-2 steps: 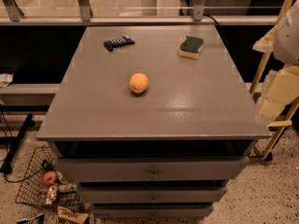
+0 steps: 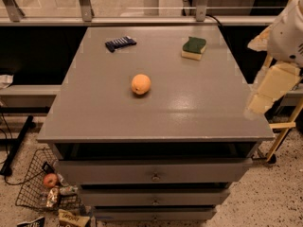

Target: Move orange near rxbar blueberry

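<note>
The orange (image 2: pixel 141 84) sits near the middle of the grey table top (image 2: pixel 104 112). The rxbar blueberry (image 2: pixel 120 43), a flat navy bar with pale stripes, lies at the far left of the top, well apart from the orange. My gripper (image 2: pixel 271 90), cream-coloured on a white arm, hangs at the table's right edge. It is tilted down to the left, far to the right of the orange, and holds nothing that I can see.
A green-and-yellow sponge (image 2: pixel 194 47) lies at the far right of the top. Drawers (image 2: pixel 155 176) sit below the front edge. A wire basket (image 2: pixel 42 188) on the floor at lower left holds a red apple (image 2: pixel 49 179) and snack packets. A rail runs behind the table.
My gripper has shifted slightly left toward the table's right edge. The orange, bar and sponge have not moved.
</note>
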